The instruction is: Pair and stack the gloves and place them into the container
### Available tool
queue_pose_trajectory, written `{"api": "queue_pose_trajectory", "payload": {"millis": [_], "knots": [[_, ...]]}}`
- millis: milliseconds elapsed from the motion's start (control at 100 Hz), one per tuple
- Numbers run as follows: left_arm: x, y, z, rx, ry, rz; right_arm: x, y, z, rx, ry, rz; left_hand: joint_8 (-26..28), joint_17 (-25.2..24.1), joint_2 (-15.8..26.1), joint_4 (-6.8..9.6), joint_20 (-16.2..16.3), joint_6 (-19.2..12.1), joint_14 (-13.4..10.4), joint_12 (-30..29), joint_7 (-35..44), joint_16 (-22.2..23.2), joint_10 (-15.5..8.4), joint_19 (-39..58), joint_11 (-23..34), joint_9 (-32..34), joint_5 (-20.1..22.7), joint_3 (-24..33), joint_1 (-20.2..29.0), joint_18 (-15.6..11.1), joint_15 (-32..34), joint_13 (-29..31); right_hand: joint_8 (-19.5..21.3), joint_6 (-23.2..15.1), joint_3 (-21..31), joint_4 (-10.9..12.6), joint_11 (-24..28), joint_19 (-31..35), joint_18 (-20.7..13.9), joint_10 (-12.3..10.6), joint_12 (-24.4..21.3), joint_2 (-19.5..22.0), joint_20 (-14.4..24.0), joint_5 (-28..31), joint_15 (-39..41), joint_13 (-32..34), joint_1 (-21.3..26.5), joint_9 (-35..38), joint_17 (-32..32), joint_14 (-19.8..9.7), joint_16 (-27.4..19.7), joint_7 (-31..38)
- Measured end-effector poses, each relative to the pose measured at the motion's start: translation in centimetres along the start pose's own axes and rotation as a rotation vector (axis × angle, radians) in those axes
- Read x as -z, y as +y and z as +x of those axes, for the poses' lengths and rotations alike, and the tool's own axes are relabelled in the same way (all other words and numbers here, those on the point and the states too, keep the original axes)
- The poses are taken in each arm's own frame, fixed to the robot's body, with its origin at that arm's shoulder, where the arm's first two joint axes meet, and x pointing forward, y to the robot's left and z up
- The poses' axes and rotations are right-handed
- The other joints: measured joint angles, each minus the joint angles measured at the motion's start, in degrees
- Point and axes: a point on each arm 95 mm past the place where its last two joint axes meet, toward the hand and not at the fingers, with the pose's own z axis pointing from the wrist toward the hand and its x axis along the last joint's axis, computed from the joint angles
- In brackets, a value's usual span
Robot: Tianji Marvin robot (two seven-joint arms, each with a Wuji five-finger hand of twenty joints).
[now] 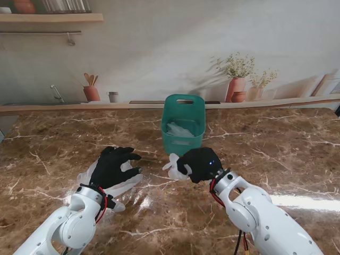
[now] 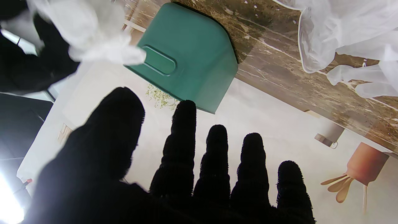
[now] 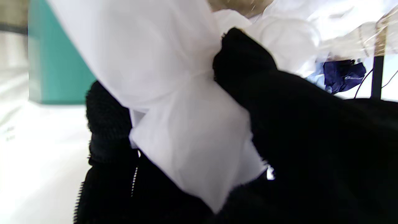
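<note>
My right hand (image 1: 201,163) is shut on a crumpled white glove (image 1: 173,166), held just in front of the green container (image 1: 184,123). The right wrist view shows the glove (image 3: 174,102) pinched between the black fingers (image 3: 248,62), with the container (image 3: 53,65) behind it. My left hand (image 1: 112,166) is open, fingers spread, over more white gloves (image 1: 125,183) lying flat on the table. The left wrist view shows those gloves (image 2: 348,40), the container (image 2: 186,56) and the held glove (image 2: 90,34). Something white lies inside the container (image 1: 179,129).
The marble table (image 1: 276,154) ends at a wall ledge with a terracotta utensil pot (image 1: 91,91), a small cup (image 1: 113,96) and potted plants (image 1: 236,79). A shelf (image 1: 50,17) hangs at the upper left.
</note>
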Motion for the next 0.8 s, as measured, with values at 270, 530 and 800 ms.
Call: {"api": "queue_pose_trajectory", "payload": {"millis": [270, 530, 800], "knots": [[0.0, 0.0, 0.0, 0.005, -0.004, -0.011, -5.1, 4.9, -3.3, 0.018, -0.050, -0.117, 0.00, 0.00, 0.00, 0.00, 0.18, -0.01, 0.00, 0.00, 0.00, 0.00, 0.00, -0.03, 0.00, 0.00, 0.00, -0.81, 0.00, 0.00, 0.00, 0.00, -0.65, 0.00, 0.00, 0.00, 0.00, 0.58, -0.10, -0.01, 0.01, 0.00, 0.69, 0.02, 0.00, 0.00, 0.00, 0.35, 0.23, 0.01, 0.02, 0.01], [0.1, 0.0, 0.0, 0.004, -0.007, -0.013, -9.6, 6.2, -5.6, 0.033, -0.096, -0.143, 0.01, 0.00, 0.00, 0.00, 0.62, -0.01, 0.00, 0.00, 0.00, 0.00, 0.00, -0.65, 0.00, 0.00, 0.00, -0.81, 0.00, 0.00, 0.00, 0.00, -0.78, -0.04, -0.52, 0.00, 0.00, 0.67, -0.55, -0.09, 0.38, 0.04, 0.74, 0.02, 0.00, 0.00, 0.00, 0.35, 0.71, 0.03, 0.04, 0.01], [0.1, -0.1, -0.1, -0.003, -0.015, -0.020, -12.9, 5.3, -7.5, -0.034, -0.167, -0.177, 0.02, 0.00, 0.00, 0.00, 0.69, -0.01, 0.00, 0.00, 0.00, -0.10, 0.00, -0.74, 0.00, 0.00, 0.00, -1.27, 0.00, 0.01, -0.01, 0.00, -0.80, -0.08, -0.56, 0.00, 0.00, 0.67, -0.63, -0.15, 0.57, 0.24, 0.74, 0.02, 0.00, 0.00, 0.00, 0.36, 1.01, 0.01, 0.04, 0.01]]}}
